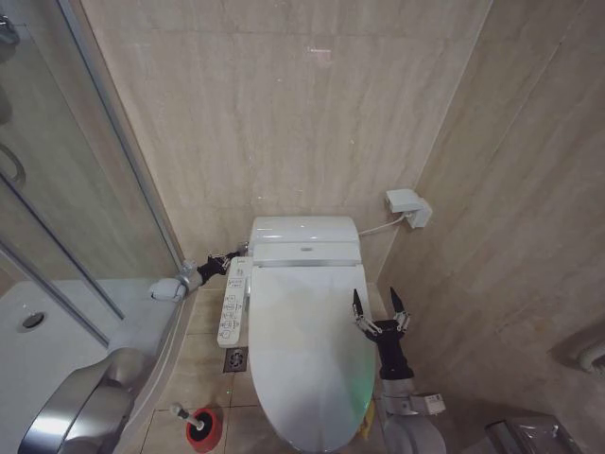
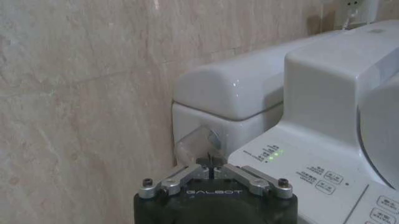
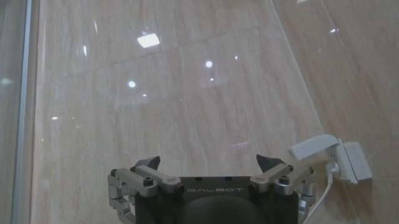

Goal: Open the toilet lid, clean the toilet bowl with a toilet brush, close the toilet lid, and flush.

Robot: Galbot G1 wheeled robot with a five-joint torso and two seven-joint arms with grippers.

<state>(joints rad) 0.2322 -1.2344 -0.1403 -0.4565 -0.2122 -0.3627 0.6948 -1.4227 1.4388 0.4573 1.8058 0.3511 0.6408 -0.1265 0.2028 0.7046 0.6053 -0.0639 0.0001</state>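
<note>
The toilet lid (image 1: 302, 350) lies shut, so the toilet bowl is hidden beneath it. My left gripper (image 1: 230, 256) reaches to the left side of the tank (image 1: 304, 232). In the left wrist view the left gripper (image 2: 212, 163) is shut, its tips just short of the silver flush lever (image 2: 214, 136); I cannot tell whether they touch. My right gripper (image 1: 375, 297) stands open and empty, pointing up, over the lid's right edge; it also appears as the right gripper (image 3: 209, 163) facing the wall. The toilet brush (image 1: 180, 412) rests in its red holder (image 1: 203, 427) on the floor, left of the toilet.
A control panel (image 1: 233, 303) with buttons runs along the toilet's left side. The shower tray (image 1: 57, 340) and its glass door (image 1: 66, 189) stand to the left. A wall socket (image 1: 408, 206) with a cable sits right of the tank. A floor drain (image 1: 235, 359) lies beside the toilet.
</note>
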